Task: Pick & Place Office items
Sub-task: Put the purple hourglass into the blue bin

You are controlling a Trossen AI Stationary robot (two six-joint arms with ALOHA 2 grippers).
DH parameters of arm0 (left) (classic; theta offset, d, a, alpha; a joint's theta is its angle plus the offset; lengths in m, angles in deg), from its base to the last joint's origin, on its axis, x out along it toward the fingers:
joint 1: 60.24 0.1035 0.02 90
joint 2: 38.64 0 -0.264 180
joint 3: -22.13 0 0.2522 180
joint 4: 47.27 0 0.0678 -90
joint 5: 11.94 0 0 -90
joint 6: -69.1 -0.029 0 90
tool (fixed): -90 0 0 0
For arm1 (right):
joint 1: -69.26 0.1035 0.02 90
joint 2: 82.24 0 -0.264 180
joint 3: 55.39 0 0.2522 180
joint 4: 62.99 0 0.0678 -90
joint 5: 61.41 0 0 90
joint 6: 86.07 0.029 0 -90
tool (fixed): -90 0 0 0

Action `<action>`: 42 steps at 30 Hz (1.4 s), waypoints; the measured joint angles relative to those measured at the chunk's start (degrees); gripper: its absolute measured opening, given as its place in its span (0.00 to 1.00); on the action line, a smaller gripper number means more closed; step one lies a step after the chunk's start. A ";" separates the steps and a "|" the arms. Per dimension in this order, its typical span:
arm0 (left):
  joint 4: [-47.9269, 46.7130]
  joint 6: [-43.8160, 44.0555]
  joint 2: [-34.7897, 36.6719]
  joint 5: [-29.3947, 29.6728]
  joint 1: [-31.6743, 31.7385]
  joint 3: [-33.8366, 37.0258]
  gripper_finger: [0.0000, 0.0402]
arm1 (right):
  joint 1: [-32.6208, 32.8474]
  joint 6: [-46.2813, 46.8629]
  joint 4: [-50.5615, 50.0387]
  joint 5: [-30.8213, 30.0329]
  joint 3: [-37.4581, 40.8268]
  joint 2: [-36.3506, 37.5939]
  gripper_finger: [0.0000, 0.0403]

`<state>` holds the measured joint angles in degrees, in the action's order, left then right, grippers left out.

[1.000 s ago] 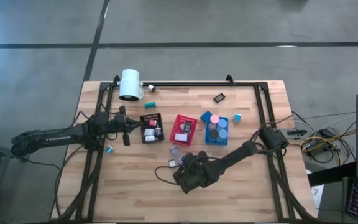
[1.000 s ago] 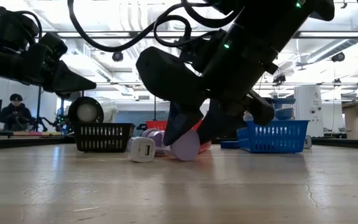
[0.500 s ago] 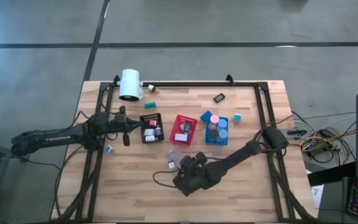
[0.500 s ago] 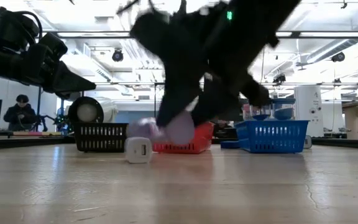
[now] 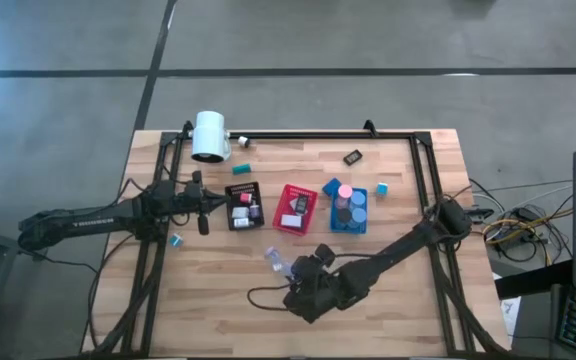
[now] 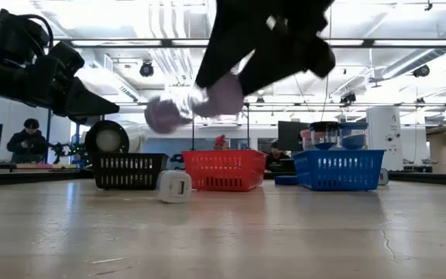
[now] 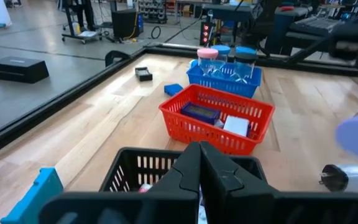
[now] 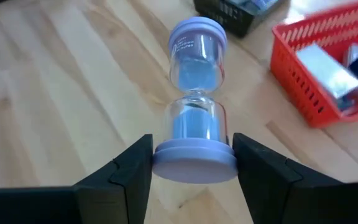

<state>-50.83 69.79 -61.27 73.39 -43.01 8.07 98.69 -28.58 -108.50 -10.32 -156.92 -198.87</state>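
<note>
Clamping a lavender hourglass (image 8: 194, 102), the right gripper (image 8: 193, 163) shows blue sand in both bulbs.

blurred lavender hourglass (image 6: 196, 105), black tray (image 7: 166, 171) contents hidden

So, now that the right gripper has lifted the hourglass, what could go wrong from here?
1. The right gripper grips the hourglass only by one lavender end cap, with the rest sticking out; a quick swing might twist it loose.
2. The hourglass hangs above bare table, so a drop could roll it away.
3. The white charger block lies below the lifted arm and could get knocked if the arm comes down again.
</note>
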 joint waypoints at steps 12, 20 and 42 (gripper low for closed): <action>5.35 -0.80 0.02 -22.61 -1.76 -0.37 0.02 | 3.26 -10.88 -9.69 -3.49 0.04 7.74 0.46; 15.41 8.35 -2.08 -21.95 -6.59 -1.91 0.28 | 2.72 -24.48 -15.04 -13.15 0.13 12.71 0.46; 15.17 -14.77 -15.83 -4.86 -13.11 -16.27 0.93 | 0.04 -34.94 -9.56 -9.28 0.20 22.78 0.30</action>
<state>-35.66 55.02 -77.11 68.52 -56.12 -8.20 98.74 -63.52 -118.06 -19.60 -156.72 -176.09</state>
